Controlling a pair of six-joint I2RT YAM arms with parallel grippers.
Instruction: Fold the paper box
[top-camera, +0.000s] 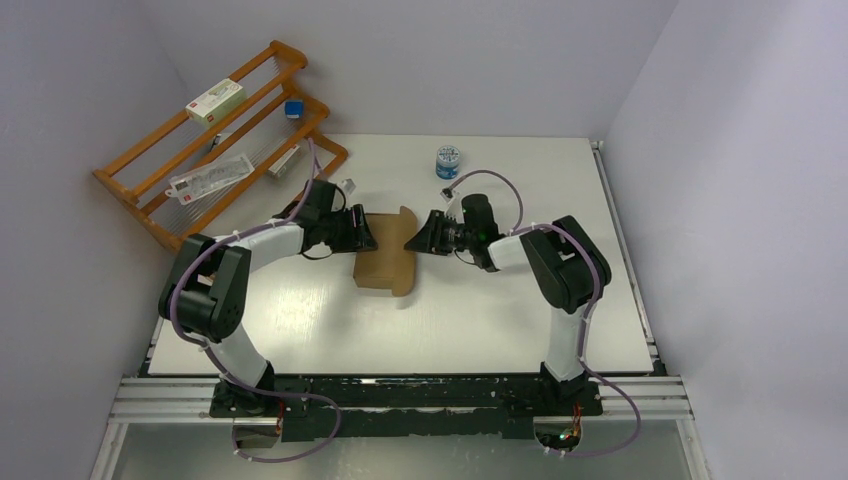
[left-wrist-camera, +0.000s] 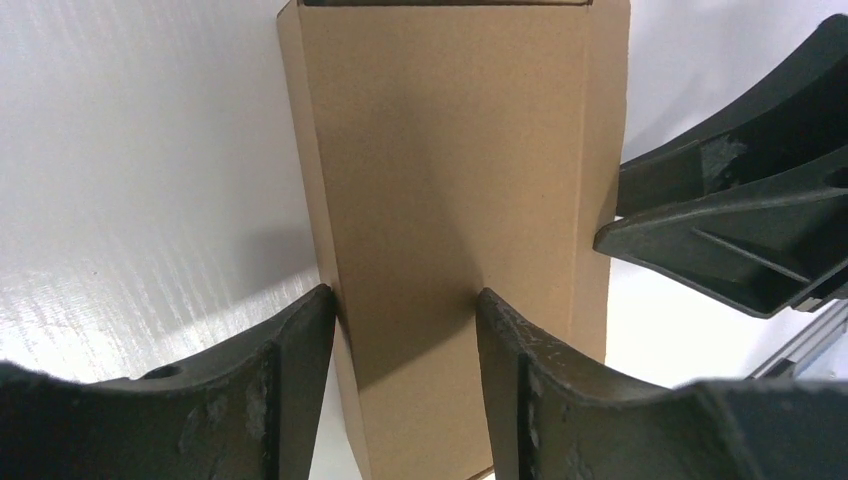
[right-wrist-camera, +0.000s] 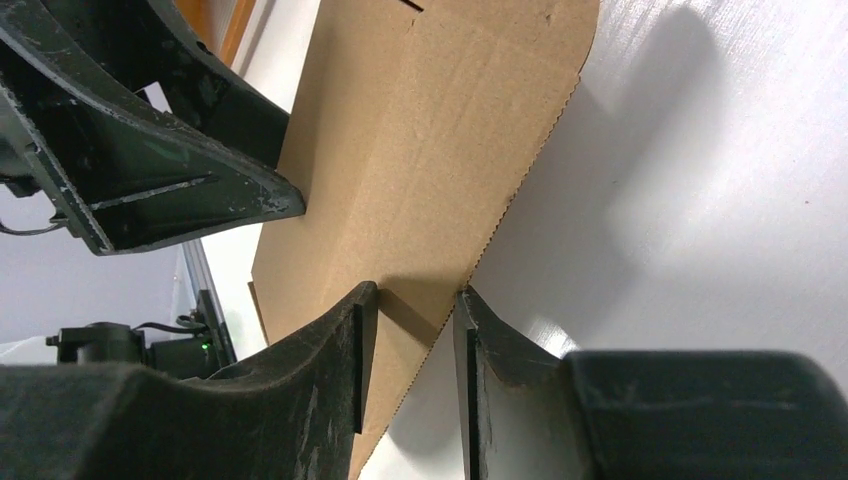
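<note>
Bright, even overhead light. Sheen on white desk (top-camera: 480, 320) toward near edge. Soft-edged shadow beside box (right-wrist-camera: 430, 150) on desk, right wrist view. Close wrist views slightly soft, grainy.

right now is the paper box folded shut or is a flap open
Partly folded, not shut: the paper box shows creased panels, but one flap sticks out unfolded, its edge between the fingers of the right gripper.

left arm (top-camera: 215, 290): elbow bent, forearm reaching inward to the right
left gripper (top-camera: 368, 236): jaws apart, fingertips pointing right
right arm (top-camera: 565, 265): elbow bent, forearm reaching left
right gripper (top-camera: 415, 238): jaws apart, facing the left gripper, near it
</note>
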